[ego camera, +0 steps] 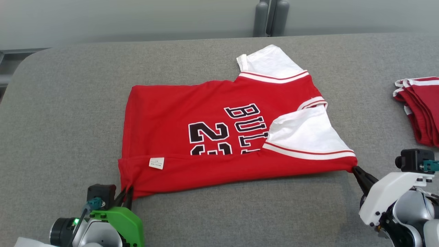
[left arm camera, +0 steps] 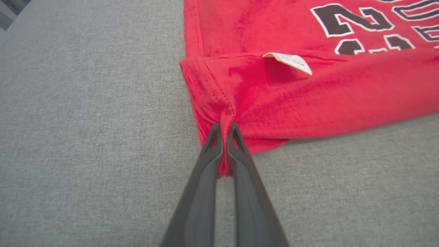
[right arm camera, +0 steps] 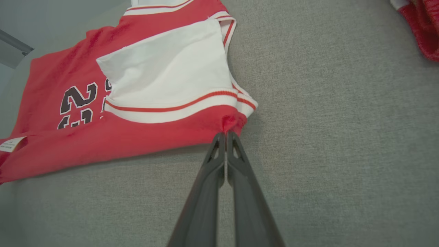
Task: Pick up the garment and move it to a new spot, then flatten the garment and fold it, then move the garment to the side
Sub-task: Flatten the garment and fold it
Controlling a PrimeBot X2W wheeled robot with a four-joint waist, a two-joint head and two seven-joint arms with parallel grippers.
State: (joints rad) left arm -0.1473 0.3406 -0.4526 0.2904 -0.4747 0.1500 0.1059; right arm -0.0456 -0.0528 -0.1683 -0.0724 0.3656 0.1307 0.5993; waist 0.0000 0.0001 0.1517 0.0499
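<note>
**A:** Here's the garment (ego camera: 212,137): a red jersey with white sleeves, red-and-white striped trim, and black block lettering and a number outlined in white. It lies on the grey table (ego camera: 68,103), a little right of centre, with the sleeves to the right.

**B:** And both corners are taken! The left gripper (ego camera: 127,193) is pinched tight on the near-left corner, and the wrist view shows red cloth bunched between its fingertips (left arm camera: 215,132). The right gripper (ego camera: 355,168) is clamped on the near-right corner, just under the striped trim.

**A:** Look at the near edge. A red band is folded up over the print, with a small white label (ego camera: 156,162) sitting on it.

**B:** How's the room around it?

**A:** There's wide bare cloth to the left and a clear strip in front. The table's far edge runs just beyond the far sleeve (ego camera: 269,61). Off to the right, well apart, sits a pile of red-and-white garments (ego camera: 420,109).

**B:** That pile is cut off by the frame, so I can't say how many are in it.

**A:** The fold and the near sleeve (ego camera: 307,135) cover part of the lettering and number. The label's print is too small to read.
</note>
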